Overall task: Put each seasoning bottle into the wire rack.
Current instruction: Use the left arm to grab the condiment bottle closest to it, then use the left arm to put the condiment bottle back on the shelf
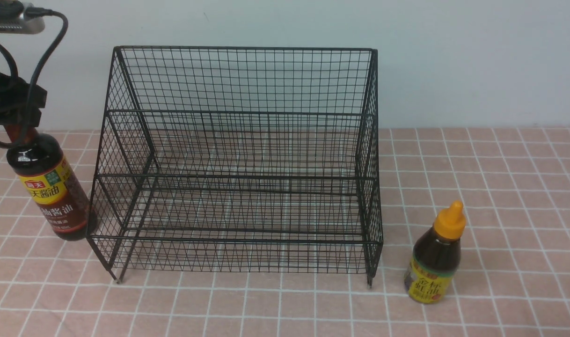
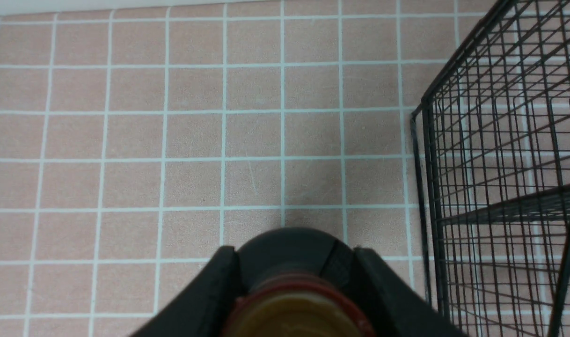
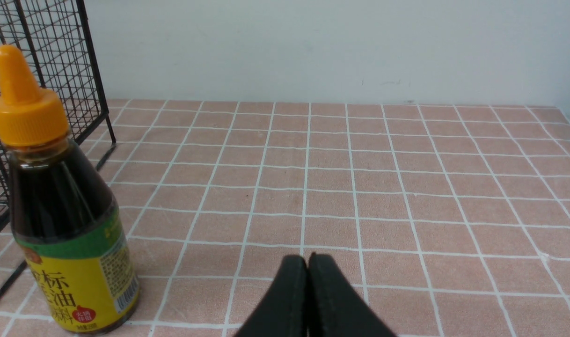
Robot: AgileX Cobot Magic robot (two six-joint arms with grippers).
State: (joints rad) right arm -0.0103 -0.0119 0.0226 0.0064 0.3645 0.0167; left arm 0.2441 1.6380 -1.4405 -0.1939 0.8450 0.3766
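**Fingers.** The left fingers [image 2: 222, 285] are clamped from both sides on the upper neck of the tall bottle [image 1: 51, 187]. The right fingers [image 3: 289, 299] are pressed together, hold nothing, and sit low over the counter [image 1: 500, 187].

**Tall bottle.** It is outside the wire rack [image 1: 243, 47], at the rack's left end. Its long axis is near vertical but tilted, top away from the rack and base just beside the lower left side panel. Whether the base touches the counter cannot be told. The rack lies to the robot's right of this bottle. The coming move therefore looks like a lift, then a carry rightward over the sloped side or round the open front onto a tier.

**Short bottle.** The short bottle [image 1: 437, 255] stands upright on the counter, just beside the rack's right front foot. The right arm is the nearer one. The bottle is off the line of the right fingers, on the rack side, so they would need to open and swing across.

**Labels.**
- Tall bottle: yellow label with a red banner reading 海天, then 酱油.
- Short bottle: yellow label under a green band, with 标 and 油 legible. The rest is too small to read.
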